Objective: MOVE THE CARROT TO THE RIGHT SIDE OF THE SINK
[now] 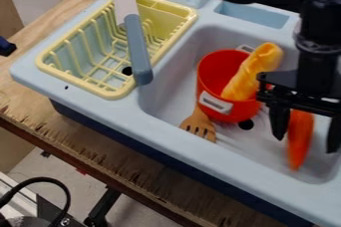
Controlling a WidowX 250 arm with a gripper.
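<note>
So the carrot (299, 139) is down at the right end of the sink (206, 147) basin, sitting between the claw's (305, 145) fingers, narrow tip pointing toward the near wall. Claw's spread wide, with a gap on the right of the carrot, so I wouldn't call that a grip. Can't tell whether the carrot is flat on the basin floor or leaning on something.

IMO it's about where it should be, so the main way to blow this is fussing with it. If the claw closes now, the finger on the pot side is way nearer the carrot, so uneven contact could twist or roll it. Swinging left before lifting clear could drag it back toward the drain hole (246, 124).

Next worry is the red pot (233, 114), just left of the claw. Its hardware overlaps the rim from this angle, can't tell if they touch, but a sideways bump could shove the pot and tip out that yellow toy food (256, 71) leaning in it. The wooden fork (198, 125) by the pot would probably get nudged too.

Drying rack (100, 89) and knife (138, 47) are well apart from all that, so low risk. Straight up, then away, would be my pick.
</note>
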